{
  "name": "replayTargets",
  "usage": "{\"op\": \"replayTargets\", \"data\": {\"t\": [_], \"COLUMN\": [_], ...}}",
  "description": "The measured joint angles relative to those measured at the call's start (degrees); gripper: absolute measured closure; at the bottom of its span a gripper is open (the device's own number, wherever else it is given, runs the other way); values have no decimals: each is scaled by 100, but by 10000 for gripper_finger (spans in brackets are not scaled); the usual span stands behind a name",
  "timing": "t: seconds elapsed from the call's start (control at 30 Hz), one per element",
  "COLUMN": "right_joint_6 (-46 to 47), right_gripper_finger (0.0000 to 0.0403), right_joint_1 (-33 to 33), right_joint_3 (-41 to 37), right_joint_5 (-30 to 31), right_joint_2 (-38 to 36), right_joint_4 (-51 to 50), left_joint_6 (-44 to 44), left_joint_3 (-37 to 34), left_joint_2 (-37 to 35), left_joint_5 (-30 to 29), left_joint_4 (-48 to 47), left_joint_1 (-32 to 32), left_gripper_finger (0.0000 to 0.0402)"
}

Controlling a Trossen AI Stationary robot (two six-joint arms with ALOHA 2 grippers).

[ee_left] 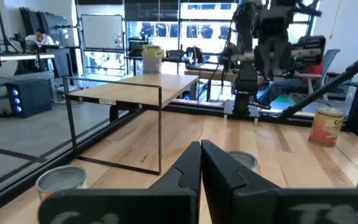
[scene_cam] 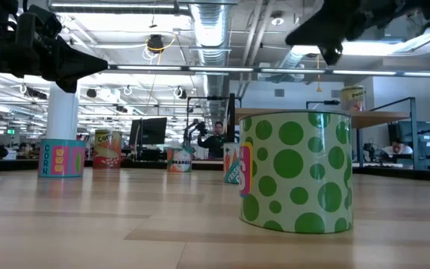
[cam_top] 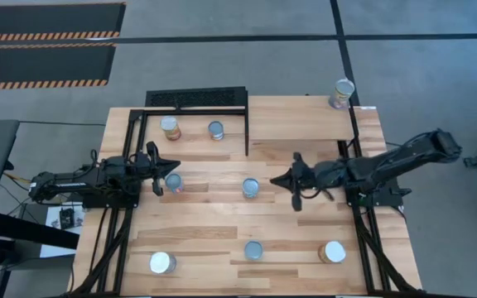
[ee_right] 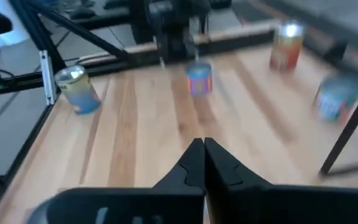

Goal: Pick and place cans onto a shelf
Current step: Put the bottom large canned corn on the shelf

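Several cans stand upright on the wooden table [cam_top: 222, 223]. One can [cam_top: 251, 188] sits mid-table, one [cam_top: 175, 182] just in front of my left gripper, two [cam_top: 170, 127] [cam_top: 215, 129] at the far left, and three along the near edge [cam_top: 162, 262] [cam_top: 253, 250] [cam_top: 332, 252]. One can [cam_top: 342, 93] stands on the shelf top [cam_top: 305, 116]. My left gripper [cam_top: 178, 165] [ee_left: 200, 149] rests shut at the table's left. My right gripper [cam_top: 273, 179] [ee_right: 202, 146] hovers shut, empty, right of the middle can.
The shelf's black frame legs [cam_top: 247, 132] stand at the table's far side, with a black rack [cam_top: 195, 99] behind them. In the low view a green-dotted can [scene_cam: 295, 172] stands close to the near edge. Bare wood lies between the middle can and the near row.
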Motion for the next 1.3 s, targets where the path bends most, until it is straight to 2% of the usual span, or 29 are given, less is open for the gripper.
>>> {"op": "replayTargets", "data": {"t": [0.07, 0.17, 0.47, 0.57, 0.73, 0.87, 1.03, 1.2, 1.3], "right_joint_6": [476, 1257, 3485, 4371, 4939, 5520, 6481, 7590, 7927], "right_gripper_finger": [390, 396, 398, 398, 395, 391, 365, 327, 304], "right_joint_1": [173, 442, 1357, 1711, 1918, 1936, 2519, 3157, 3407], "right_joint_3": [73, 464, 2706, 3247, 3909, 4092, 4132, 4133, 4133], "right_joint_5": [54, 176, 278, 59, -583, -1317, -1498, -1584, -1787], "right_joint_2": [224, 556, 1753, 2131, 2470, 2464, 2485, 2740, 2986], "right_joint_4": [-239, -1174, -5056, -6109, -7481, -7592, -7577, -7556, -7400], "left_joint_6": [40, 89, 73, 70, 82, 90, 96, 97, 97], "left_joint_3": [0, 1, 1, 0, 0, 1, 0, 0, 0], "left_joint_2": [0, 0, 0, 0, 0, 0, 0, 0, 0], "left_joint_5": [0, 0, 0, 0, 2, 2, 2, 2, 2], "left_joint_4": [2, 29, -49, -54, -51, -37, -46, -52, -52], "left_joint_1": [2, 0, 2, 0, 0, 0, 1, 1, 0], "left_gripper_finger": [401, 401, 401, 401, 401, 401, 401, 401, 401]}}
